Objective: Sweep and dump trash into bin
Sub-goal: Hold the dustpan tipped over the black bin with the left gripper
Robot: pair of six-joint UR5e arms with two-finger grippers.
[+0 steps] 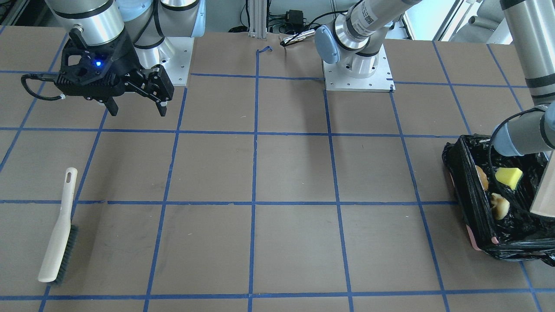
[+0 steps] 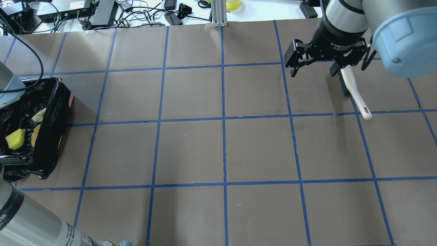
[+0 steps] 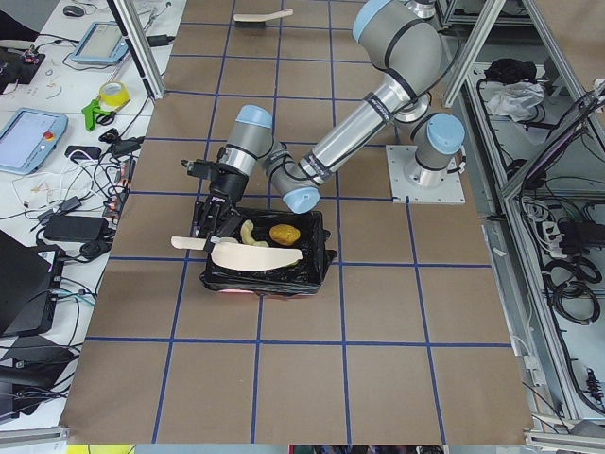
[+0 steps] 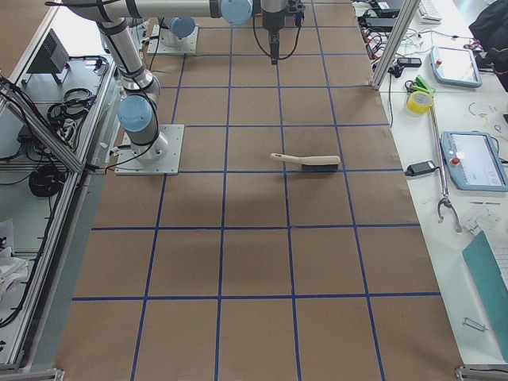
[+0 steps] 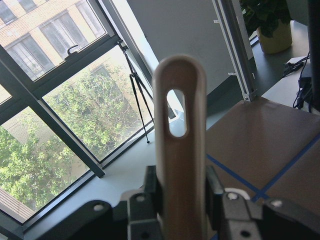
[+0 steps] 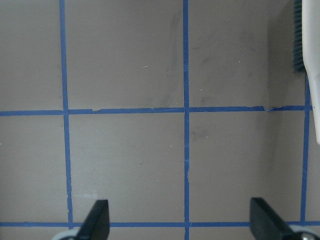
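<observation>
Bin (image 1: 464, 190), lined with crinkled black plastic and showing a pink rim at one corner, stands at the end of the desk (image 1: 295, 173) on the robot's left. The trash (image 1: 499, 205) lies inside it in three pieces: a yellow spongy wedge (image 1: 508, 177), a curved tan half-ring (image 2: 39, 115) and a glossy amber oval (image 3: 285, 233) close against the bin's inner wall. The left pincer (image 5: 181, 192) pinches the handle of the beige dustpan (image 3: 255, 255), one finger pressed on each side of the handle. In the left side view the pan hangs over the bin and covers part of its opening.

The right pincer (image 1: 138, 108) hovers above the desk on the robot's right with its fingers spread wide and nothing between them. The beige brush (image 1: 58, 234) lies flat on the desk near that pincer but apart from it. Its dark bristles face sideways, and the handle end with the hanging slot points toward the robot's base. Blue tape lines divide the brown desk surface into squares.
</observation>
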